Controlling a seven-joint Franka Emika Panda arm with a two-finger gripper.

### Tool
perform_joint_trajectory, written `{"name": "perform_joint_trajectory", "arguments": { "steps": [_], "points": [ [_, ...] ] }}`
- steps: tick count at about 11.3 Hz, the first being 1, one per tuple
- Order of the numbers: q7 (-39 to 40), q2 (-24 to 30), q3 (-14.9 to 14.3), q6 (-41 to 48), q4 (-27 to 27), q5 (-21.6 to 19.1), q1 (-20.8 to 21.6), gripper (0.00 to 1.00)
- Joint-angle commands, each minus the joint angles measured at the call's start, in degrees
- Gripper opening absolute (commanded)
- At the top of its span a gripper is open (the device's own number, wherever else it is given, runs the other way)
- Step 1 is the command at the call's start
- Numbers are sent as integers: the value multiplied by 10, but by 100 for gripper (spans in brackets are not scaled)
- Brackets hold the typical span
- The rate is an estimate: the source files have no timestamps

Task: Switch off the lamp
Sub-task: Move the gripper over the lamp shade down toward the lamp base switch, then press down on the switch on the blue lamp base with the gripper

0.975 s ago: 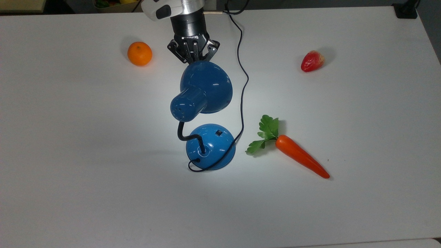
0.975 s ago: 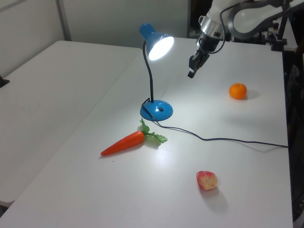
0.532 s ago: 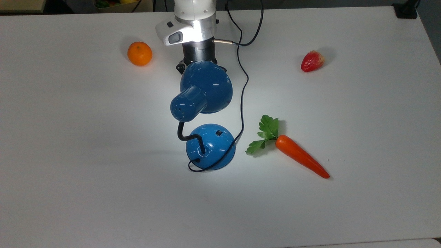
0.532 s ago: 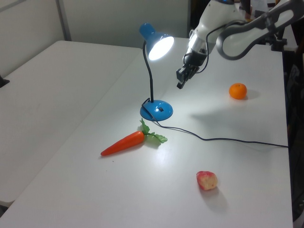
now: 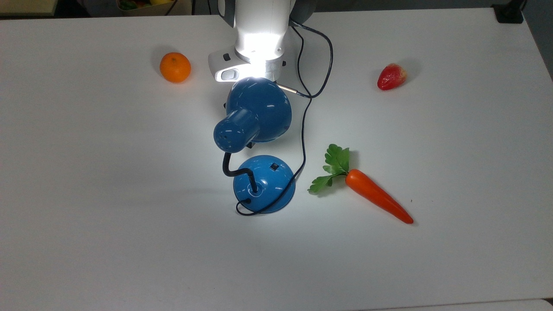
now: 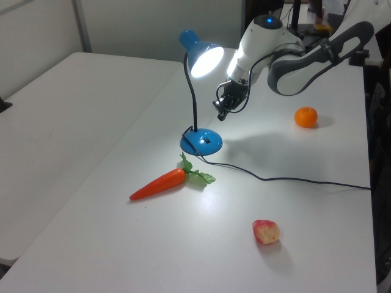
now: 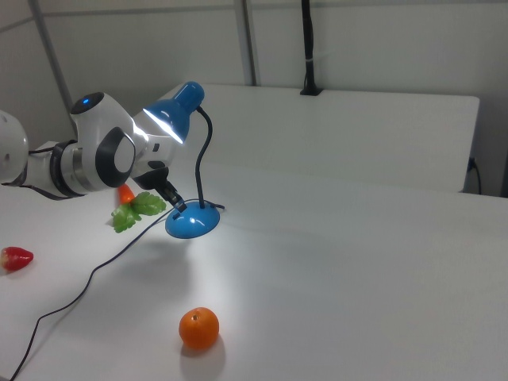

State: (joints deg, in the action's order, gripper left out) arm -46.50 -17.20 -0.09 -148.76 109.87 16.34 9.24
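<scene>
The blue lamp is lit: its cone shade (image 5: pixel 259 108) glows in the left view (image 6: pixel 203 56) and throws bright light onto my arm. A black gooseneck (image 5: pixel 231 170) bends down to the round blue base (image 5: pixel 264 183), which carries a small black switch (image 5: pixel 274 166). My gripper (image 6: pixel 220 114) hangs under the shade, fingers together and holding nothing. In the right view its tip (image 7: pixel 179 205) is just above the base (image 7: pixel 193 224), at the edge on the right view's left. In the top view the shade covers most of the gripper.
An orange (image 5: pixel 175 67) lies at the top view's upper left, a strawberry (image 5: pixel 392 76) at its upper right. A carrot (image 5: pixel 378 196) lies to the right of the base. The black cord (image 5: pixel 303 129) runs from the base past the shade toward the far edge.
My arm has come in from the table's far edge and dropped lower, bringing the gripper under the shade and close to the base. The lamp stays lit and has not moved.
</scene>
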Motion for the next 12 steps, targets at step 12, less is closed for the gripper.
{"name": "perform_joint_trajectory", "arguments": {
  "steps": [12],
  "points": [
    [-145, -56, 0, -6, -45, 106, 41, 0]
  ]
}}
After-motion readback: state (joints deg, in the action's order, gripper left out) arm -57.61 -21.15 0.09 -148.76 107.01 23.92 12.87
